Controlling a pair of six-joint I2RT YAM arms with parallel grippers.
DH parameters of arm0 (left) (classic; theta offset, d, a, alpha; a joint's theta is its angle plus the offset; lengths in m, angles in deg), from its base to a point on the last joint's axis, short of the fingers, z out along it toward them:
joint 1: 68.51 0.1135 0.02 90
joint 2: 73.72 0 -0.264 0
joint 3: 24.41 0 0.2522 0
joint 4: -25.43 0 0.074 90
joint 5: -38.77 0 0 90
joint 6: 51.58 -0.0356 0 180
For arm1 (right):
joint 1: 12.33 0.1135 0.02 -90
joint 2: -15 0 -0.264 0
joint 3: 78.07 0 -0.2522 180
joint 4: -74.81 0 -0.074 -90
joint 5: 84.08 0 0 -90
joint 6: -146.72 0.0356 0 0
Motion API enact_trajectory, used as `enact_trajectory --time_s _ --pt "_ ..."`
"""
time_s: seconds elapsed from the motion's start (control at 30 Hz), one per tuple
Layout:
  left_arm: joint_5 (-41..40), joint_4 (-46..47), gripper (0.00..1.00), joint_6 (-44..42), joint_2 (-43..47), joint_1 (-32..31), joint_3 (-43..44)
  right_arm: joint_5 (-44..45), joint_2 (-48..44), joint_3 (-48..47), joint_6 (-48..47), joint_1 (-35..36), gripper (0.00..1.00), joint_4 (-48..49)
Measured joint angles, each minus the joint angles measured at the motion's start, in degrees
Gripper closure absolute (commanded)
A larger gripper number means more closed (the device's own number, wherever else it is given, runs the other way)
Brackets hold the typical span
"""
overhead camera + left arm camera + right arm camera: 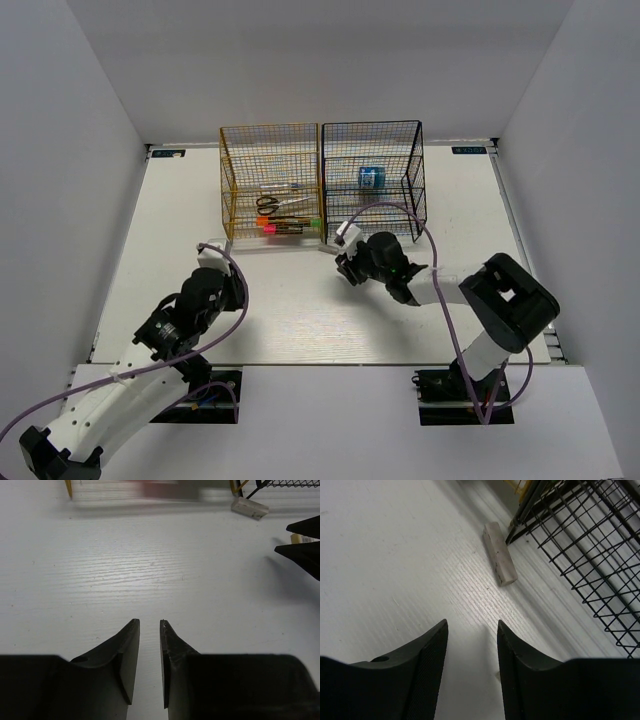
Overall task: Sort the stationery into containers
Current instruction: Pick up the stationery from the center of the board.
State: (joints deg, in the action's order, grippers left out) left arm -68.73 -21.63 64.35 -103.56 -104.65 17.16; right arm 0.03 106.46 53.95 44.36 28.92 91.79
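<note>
A pale beige block [500, 560] lies on the white table just outside the near corner of the black wire rack [590, 555]; it also shows as the beige block [250, 507] and the beige block [326, 250]. My right gripper [472, 625] hovers a short way in front of it, open and empty; in the top view the right gripper [345, 265] sits below the black rack [372, 180]. My left gripper [150, 622] is open by a narrow gap with only table between the fingers. The yellow rack [270, 180] holds scissors [268, 204] and markers [275, 228]. A blue roll [371, 177] sits in the black rack.
The two racks stand side by side at the back middle of the table [300, 320]. White walls close in the left, right and back. In the left wrist view the right gripper's fingers [305, 540] show at the right edge. The left arm [190, 310] rests front left.
</note>
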Motion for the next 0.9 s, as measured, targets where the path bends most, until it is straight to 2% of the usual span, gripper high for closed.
enact_trajectory --time_s 0.37,0.9 --pt "-0.5 -2.4 0.66 -0.6 0.4 0.0 0.0 4.2 5.9 0.6 -0.9 0.0 0.52 6.6" --pt "-0.5 -2.8 0.66 -0.7 1.0 0.0 0.0 2.8 12.4 -6.2 -1.0 0.0 0.51 7.8"
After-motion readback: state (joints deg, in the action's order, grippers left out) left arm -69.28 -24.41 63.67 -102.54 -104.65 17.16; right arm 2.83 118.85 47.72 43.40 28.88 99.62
